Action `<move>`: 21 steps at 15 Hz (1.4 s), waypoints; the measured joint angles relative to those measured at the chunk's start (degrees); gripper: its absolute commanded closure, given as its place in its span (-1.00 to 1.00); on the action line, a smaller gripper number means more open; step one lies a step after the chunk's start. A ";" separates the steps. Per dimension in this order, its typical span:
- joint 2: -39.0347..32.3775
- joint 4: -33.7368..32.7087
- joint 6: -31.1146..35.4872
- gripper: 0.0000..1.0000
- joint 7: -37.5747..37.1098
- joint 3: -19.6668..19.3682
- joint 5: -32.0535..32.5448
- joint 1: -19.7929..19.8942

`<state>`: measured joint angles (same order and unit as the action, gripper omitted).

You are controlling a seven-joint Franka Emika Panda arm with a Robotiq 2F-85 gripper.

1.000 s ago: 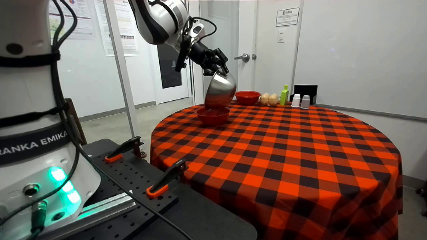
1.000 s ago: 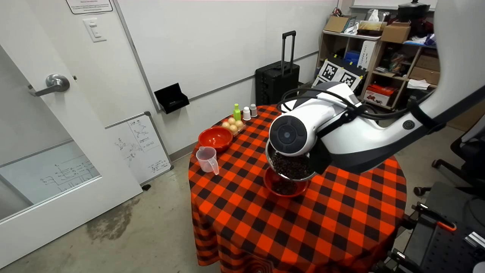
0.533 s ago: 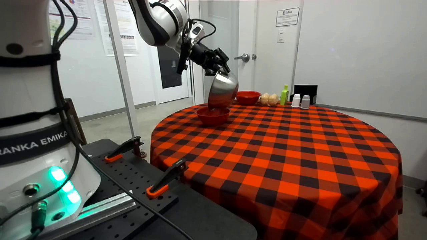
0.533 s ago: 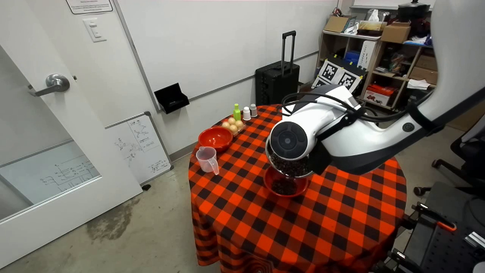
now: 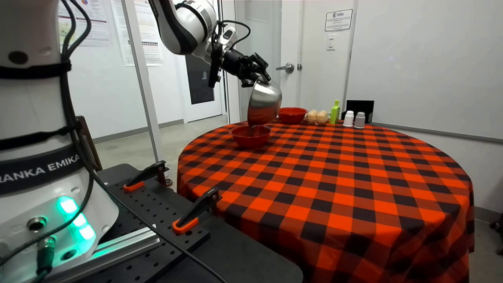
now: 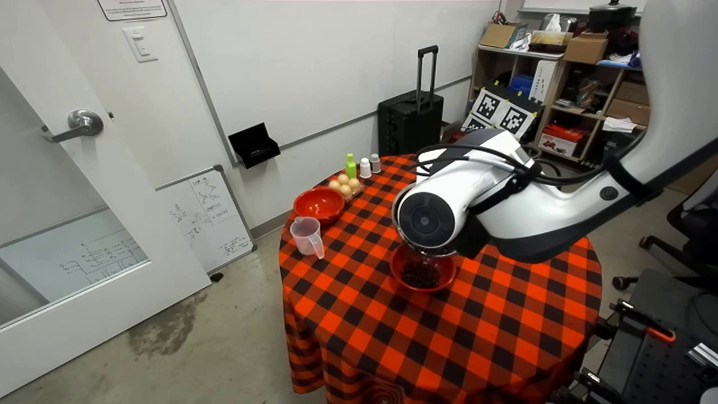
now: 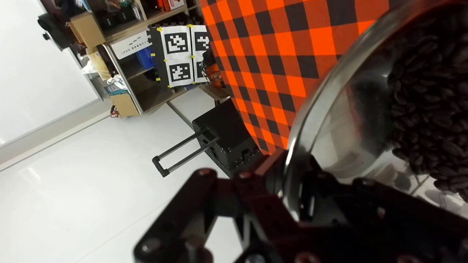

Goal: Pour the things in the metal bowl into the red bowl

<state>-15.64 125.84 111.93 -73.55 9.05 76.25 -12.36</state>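
The metal bowl [image 5: 265, 102] is tilted steeply above the red bowl [image 5: 250, 138], its lower rim just over the red bowl's opening. My gripper [image 5: 265, 78] is shut on the metal bowl's upper rim; in the wrist view the gripper [image 7: 292, 182] has a finger on each side of the rim [image 7: 310, 117]. Dark beans [image 7: 431, 120] still lie inside the metal bowl. A dark streak [image 5: 252, 128] shows between the two bowls. The red bowl [image 6: 422, 289] stands upright on the table and holds a dark heap of beans [image 6: 420, 275]. The arm hides most of the metal bowl there.
An orange-red bowl [image 6: 320, 205], a clear measuring cup [image 6: 307, 237], eggs in a pack [image 6: 344, 184], a green bottle [image 6: 350, 166] and two small shakers [image 6: 365, 168] stand along the table's edge. A checkered cloth [image 5: 334, 177] covers the round table.
The metal bowl has tipped further and shifted slightly right and up in an exterior view. The dark heap in the red bowl has grown. The wrist has turned with the bowl.
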 measured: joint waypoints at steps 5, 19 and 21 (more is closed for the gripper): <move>0.00 0.00 -1.40 0.97 -0.70 0.70 1.05 -0.29; -1.05 1.25 -5.06 0.97 -1.94 2.06 5.52 -0.73; -1.07 1.32 -5.11 0.97 -1.94 2.31 5.55 -0.85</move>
<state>-16.71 127.15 106.82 -75.49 11.36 81.80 -13.21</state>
